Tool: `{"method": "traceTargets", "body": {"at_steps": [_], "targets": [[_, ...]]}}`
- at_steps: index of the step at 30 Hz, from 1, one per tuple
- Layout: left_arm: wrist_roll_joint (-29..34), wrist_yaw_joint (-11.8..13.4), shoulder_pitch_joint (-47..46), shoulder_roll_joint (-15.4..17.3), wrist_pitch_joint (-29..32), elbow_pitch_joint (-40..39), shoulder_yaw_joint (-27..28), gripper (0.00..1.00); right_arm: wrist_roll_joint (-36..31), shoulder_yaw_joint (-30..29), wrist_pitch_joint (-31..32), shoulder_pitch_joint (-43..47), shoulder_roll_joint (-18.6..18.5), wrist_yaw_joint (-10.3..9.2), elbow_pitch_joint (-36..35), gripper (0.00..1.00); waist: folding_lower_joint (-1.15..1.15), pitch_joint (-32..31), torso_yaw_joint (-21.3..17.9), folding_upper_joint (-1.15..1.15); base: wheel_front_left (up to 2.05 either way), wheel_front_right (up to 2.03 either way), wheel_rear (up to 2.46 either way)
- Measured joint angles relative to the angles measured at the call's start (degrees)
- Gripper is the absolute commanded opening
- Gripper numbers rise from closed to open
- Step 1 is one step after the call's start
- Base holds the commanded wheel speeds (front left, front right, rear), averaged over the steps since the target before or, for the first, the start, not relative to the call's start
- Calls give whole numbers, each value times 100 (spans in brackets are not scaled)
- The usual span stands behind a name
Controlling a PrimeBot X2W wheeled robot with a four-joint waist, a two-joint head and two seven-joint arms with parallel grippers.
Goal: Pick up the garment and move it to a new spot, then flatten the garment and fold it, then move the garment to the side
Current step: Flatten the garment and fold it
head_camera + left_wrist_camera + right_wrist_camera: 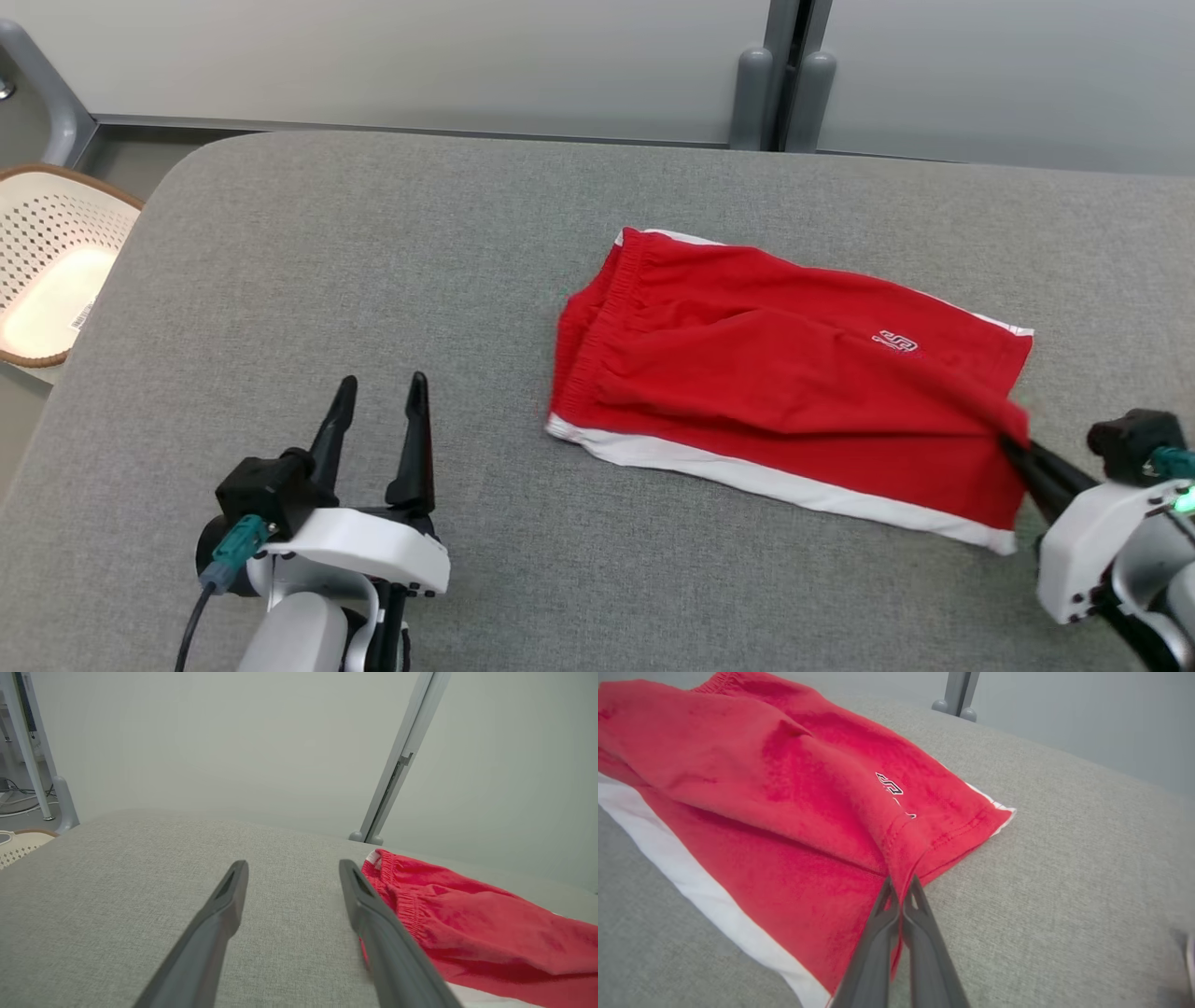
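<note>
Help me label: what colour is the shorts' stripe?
White stripe on the shorts, best in head view.

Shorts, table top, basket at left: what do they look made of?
The red shorts: soft matte knit, probably cotton; fuzzy nap, gathered elastic waistband, white trim. The table top: grey woven fabric, visible weave, possibly padded given the rounded edge. The basket: cream plastic by its look, perforated walls, brown rim.

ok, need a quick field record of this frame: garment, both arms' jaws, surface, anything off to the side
garment: red shorts, white trim, lying on the table, one layer folded over
left gripper: jaws open, over bare table, apart from the shorts
right gripper: jaws shut on the shorts' hem corner, cloth pulled up slightly
surface: grey fabric-covered table
side: perforated basket beyond the table's left edge
</note>
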Motion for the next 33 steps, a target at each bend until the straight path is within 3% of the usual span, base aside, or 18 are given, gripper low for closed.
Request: {"method": "traceTargets", "body": {"at_steps": [3, 7, 8, 9, 14, 20, 26, 30, 33], "targets": [[-5, -26, -12, 0, 0, 35, -163, 100, 79, 178, 24, -162, -314, 0, 163, 0, 0, 20, -2, 0, 0, 0, 0], [-16, -71, -69, 0, 0, 69, -316, 100, 218, 435, -45, -382, -439, 1, 389, 0, 0, 49, -34, 0, 0, 0, 0], [-16, -88, -82, 1, 0, 79, -341, 100, 216, 471, -105, -443, -459, 0, 469, 41, 0, 54, -48, 0, 0, 0, 0], [-12, -104, -88, 0, 0, 89, -374, 100, 221, 469, -193, -493, -459, 0, 543, 100, 0, 55, -62, 0, 0, 0, 0], [69, -248, -94, -1, 0, 123, -452, 100, 572, 201, -684, -544, -93, 0, 794, 100, 0, 25, -161, 0, 0, 0, 0], [147, -455, -64, -2, 0, 151, -524, 100, 453, -431, -1606, -284, 182, 0, 765, 100, 0, -47, -319, 0, 0, 0, 0], [-115, -612, 93, 1, 0, -2, -541, 100, 191, -1029, -1905, 477, 895, 1, -193, 100, 0, -79, -514, 0, 0, 0, 0], [82, -682, 158, -1, 0, -7, -649, 100, -354, -1523, -1919, 998, 1363, -1, -998, 100, 0, -71, -616, 0, 0, 0, 0], [220, -699, 172, -4, 0, 78, -768, 100, -554, -1538, -1919, 1213, 1515, 0, -1152, 100, 0, -69, -634, 0, 0, 0, 0]]}}
